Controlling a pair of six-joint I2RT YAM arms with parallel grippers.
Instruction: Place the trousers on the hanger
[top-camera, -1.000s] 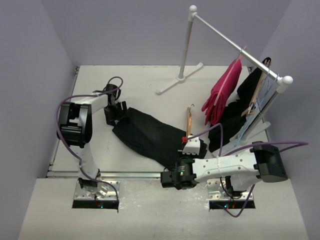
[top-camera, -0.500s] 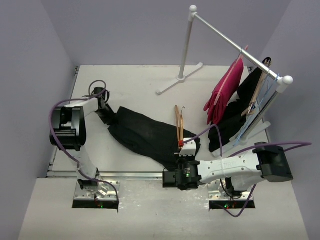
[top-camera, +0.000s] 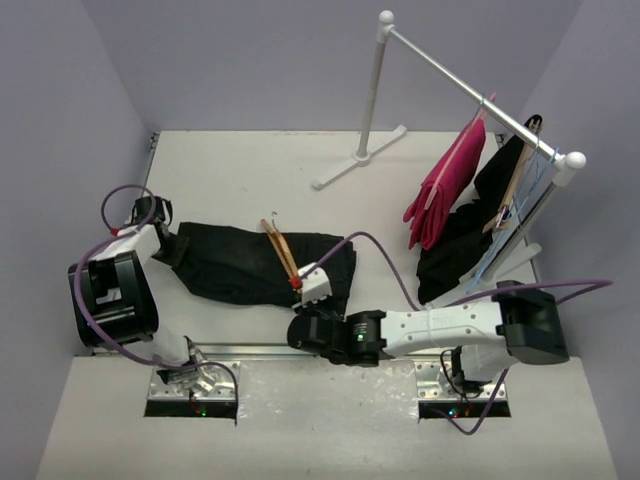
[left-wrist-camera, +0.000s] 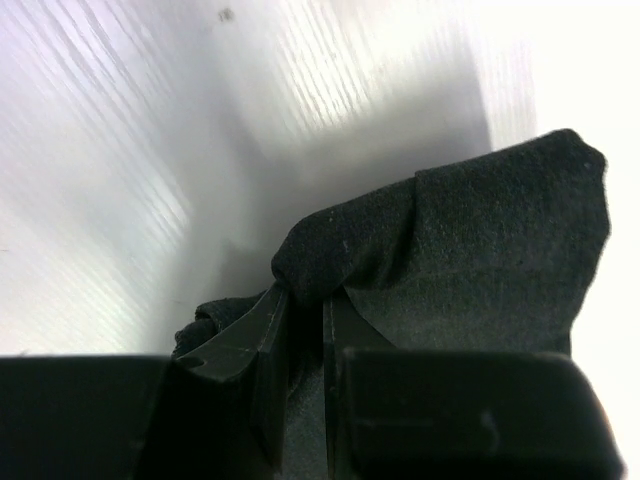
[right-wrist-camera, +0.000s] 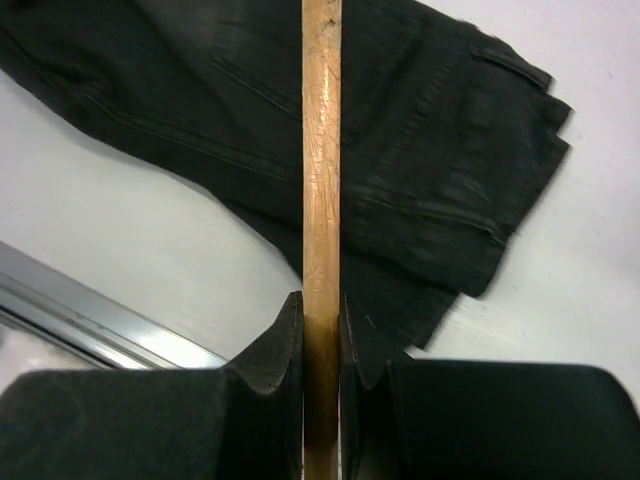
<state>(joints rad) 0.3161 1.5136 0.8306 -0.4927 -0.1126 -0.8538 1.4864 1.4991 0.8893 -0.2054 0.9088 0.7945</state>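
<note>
Now the long black soft-fabric trousers (top-camera: 225, 265) lie toward the table's (top-camera: 260, 170) near-left corner. The left pincer (left-wrist-camera: 305, 300) clamps their end fold, likely for tension, while the right pincer (right-wrist-camera: 320, 310), closed on the tan wooden hanger (top-camera: 281, 253), poises it above for threading.

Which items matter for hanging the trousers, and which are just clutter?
Job: trousers; wooden hanger; left tool, gripping trousers; right tool, gripping hanger.
Clutter: clothes rack; pink garment; black garment hung there.
</note>
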